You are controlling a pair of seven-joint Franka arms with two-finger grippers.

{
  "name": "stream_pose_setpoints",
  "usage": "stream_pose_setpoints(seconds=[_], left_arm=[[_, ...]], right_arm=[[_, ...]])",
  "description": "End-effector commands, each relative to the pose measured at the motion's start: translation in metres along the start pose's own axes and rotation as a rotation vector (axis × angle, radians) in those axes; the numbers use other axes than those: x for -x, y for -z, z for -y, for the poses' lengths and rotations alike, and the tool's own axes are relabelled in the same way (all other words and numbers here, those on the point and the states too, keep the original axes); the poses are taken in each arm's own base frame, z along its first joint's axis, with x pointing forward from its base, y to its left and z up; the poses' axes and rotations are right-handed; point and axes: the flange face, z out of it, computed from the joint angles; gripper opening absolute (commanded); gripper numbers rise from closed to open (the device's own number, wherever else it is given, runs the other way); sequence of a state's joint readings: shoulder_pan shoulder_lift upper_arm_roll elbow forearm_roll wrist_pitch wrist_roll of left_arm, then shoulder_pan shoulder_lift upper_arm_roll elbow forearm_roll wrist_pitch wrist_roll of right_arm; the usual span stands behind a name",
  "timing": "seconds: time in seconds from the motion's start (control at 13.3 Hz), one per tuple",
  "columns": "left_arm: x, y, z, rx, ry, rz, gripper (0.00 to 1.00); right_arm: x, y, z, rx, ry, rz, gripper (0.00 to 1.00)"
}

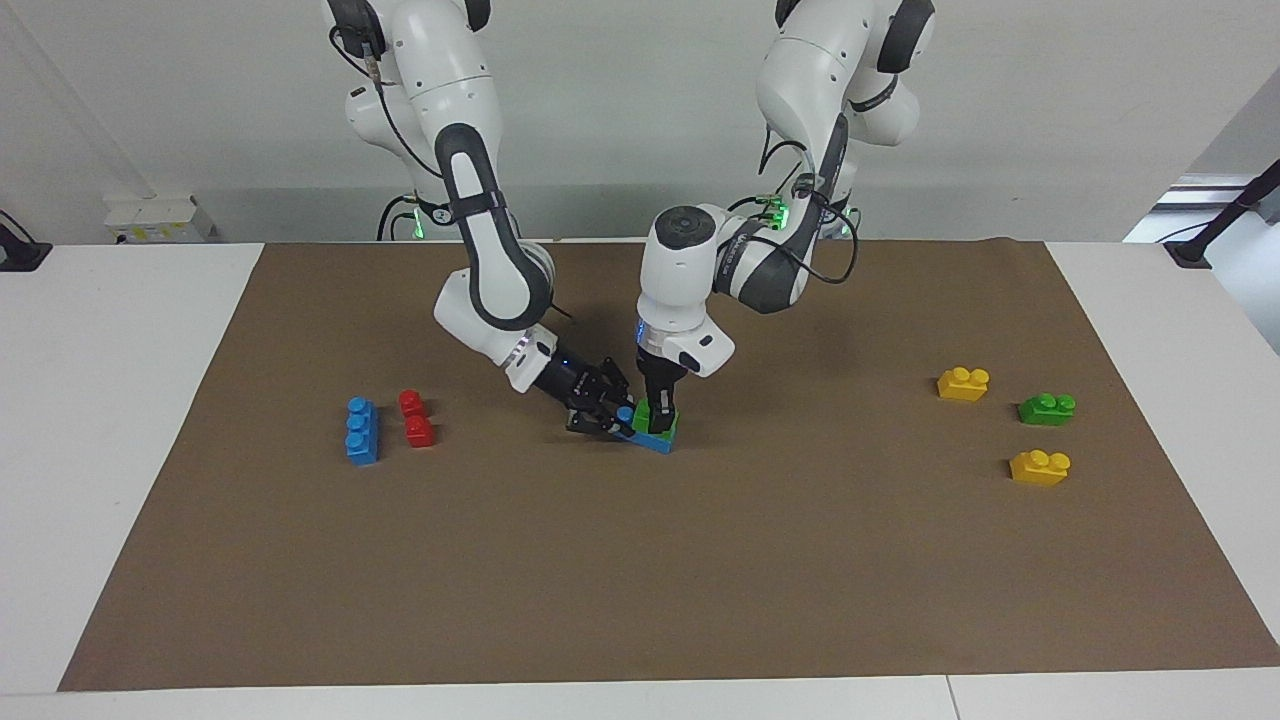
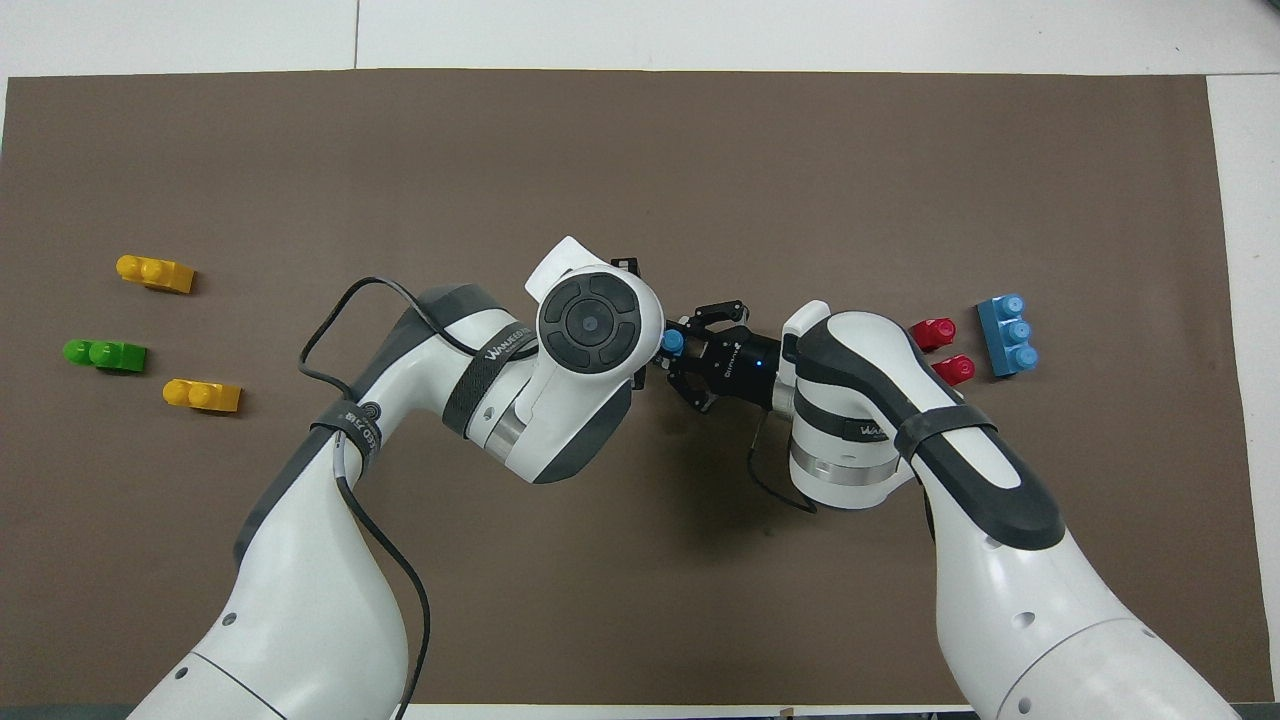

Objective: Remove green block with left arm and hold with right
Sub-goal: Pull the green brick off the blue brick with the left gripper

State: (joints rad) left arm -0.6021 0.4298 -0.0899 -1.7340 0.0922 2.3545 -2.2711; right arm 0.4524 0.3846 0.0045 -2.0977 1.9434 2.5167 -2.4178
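A green block point(image 1: 657, 420) sits on a blue brick point(image 1: 652, 439) in the middle of the brown mat. My left gripper point(image 1: 661, 408) comes straight down on the green block and is closing on it. My right gripper point(image 1: 612, 414), a black claw, reaches in low from the right arm's end and grips the blue brick's free end, by its bare stud point(image 2: 673, 342). In the overhead view my left wrist hides the green block and the left fingers; the right gripper point(image 2: 688, 358) shows beside it.
Toward the left arm's end lie a second green brick point(image 1: 1047, 408) and two yellow bricks point(image 1: 963, 383) point(image 1: 1040, 467). Toward the right arm's end lie a blue three-stud brick point(image 1: 361, 431) and two red blocks point(image 1: 412, 402) point(image 1: 419, 431). The brown mat point(image 1: 700, 580) covers the table's middle.
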Motion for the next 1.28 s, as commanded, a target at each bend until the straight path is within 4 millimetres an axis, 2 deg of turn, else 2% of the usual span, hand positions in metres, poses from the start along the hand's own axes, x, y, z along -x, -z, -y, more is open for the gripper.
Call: stream_pose_setpoints(seconds=[0.0,0.3,0.38,0.6,0.68,0.98,1.2], left_arm=[[-0.018,0.029,-0.005,-0.010,0.027,-0.042,0.00],[-0.038,0.082,-0.007,-0.024,-0.024,-0.072,0.00],[-0.050,0.090,-0.013,-0.032,-0.026,-0.082,0.00],[-0.056,0.092,-0.015,-0.036,-0.041,-0.087,0.00],[-0.064,0.093,-0.017,-0.048,-0.045,-0.097,0.00],[-0.114,0.096,-0.023,-0.159,-0.126,-0.191,0.00],[-0.153,0.093,-0.035,-0.125,-0.171,-0.326,0.00]], right_arm=[[-0.003,0.001,-0.006,0.026,-0.032,-0.013,0.18],[-0.003,0.001,-0.006,0.025,-0.043,-0.015,0.18],[-0.003,0.002,-0.007,0.027,-0.048,-0.014,0.18],[-0.003,0.001,-0.006,0.025,-0.057,-0.015,0.16],[-0.004,0.000,-0.005,0.019,-0.077,-0.018,0.14],[-0.018,-0.001,-0.010,0.019,-0.080,-0.032,0.12],[-0.026,0.001,-0.013,0.006,-0.083,-0.024,0.12]])
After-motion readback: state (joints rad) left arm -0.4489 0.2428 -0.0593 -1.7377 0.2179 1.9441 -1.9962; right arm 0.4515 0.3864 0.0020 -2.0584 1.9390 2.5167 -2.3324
